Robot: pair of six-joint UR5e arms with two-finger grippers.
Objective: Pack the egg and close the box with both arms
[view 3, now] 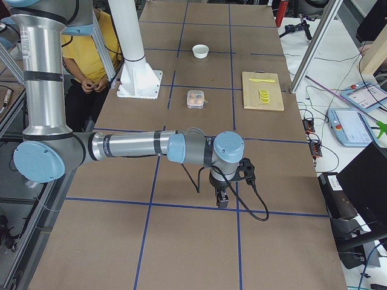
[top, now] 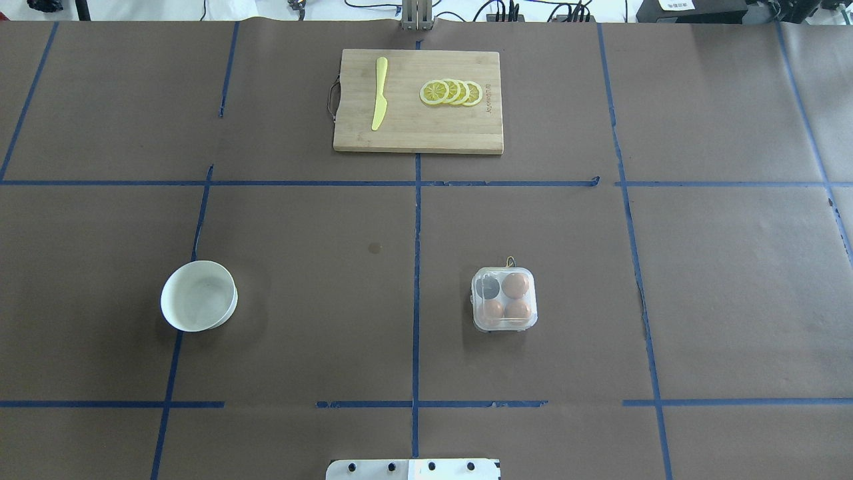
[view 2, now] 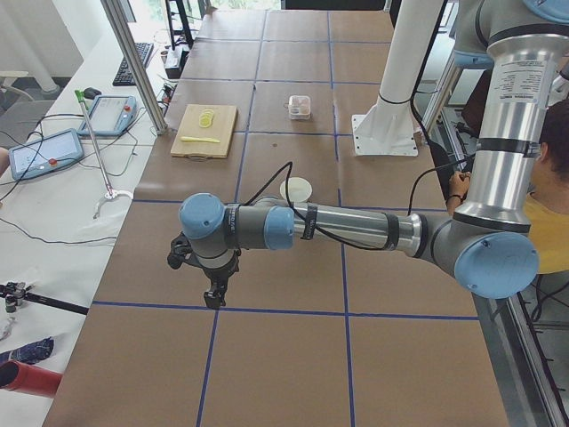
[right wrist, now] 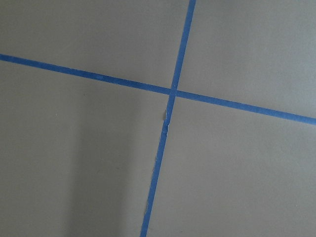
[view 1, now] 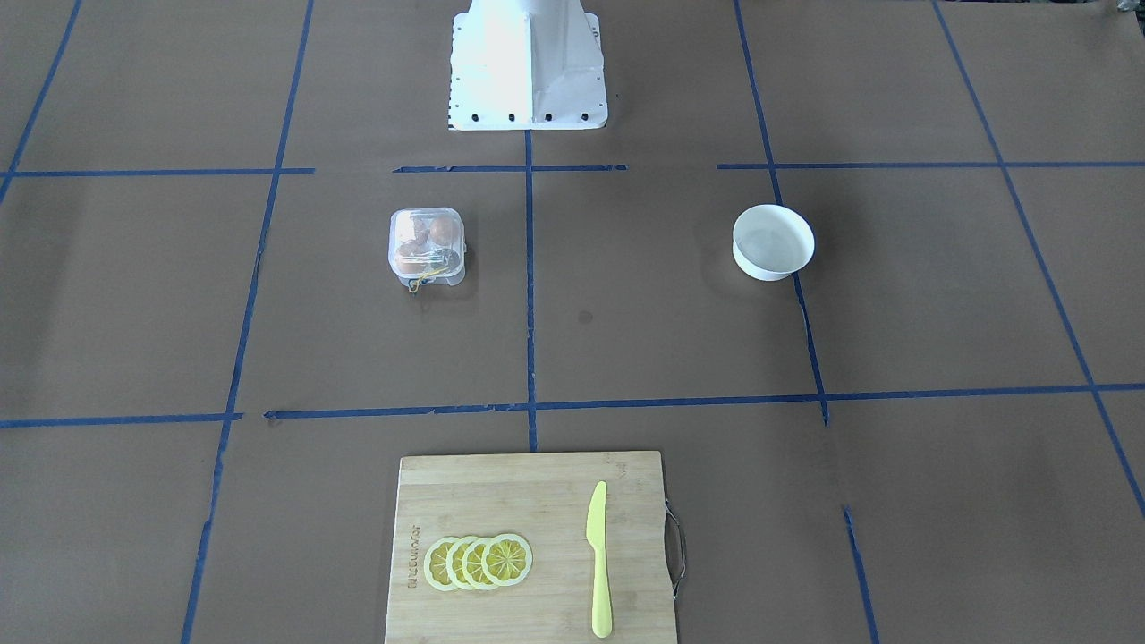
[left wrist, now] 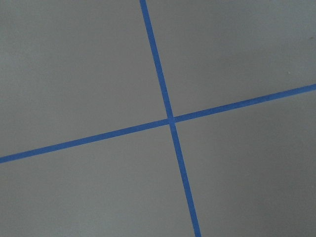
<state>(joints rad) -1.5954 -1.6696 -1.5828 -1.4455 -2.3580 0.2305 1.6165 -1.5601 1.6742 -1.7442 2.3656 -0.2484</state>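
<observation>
I see the box (top: 504,299) on the counter (top: 333,320), on the right arm's side, not far from the robot's base; three eggs (top: 515,285) sit in it and one cell looks empty; the lid looks shut, so I think the job is about done; the left tool (view 2: 213,298) and the right tool (view 3: 222,199) hang well apart from the box; I cannot tell if they are wide or narrow.
</observation>
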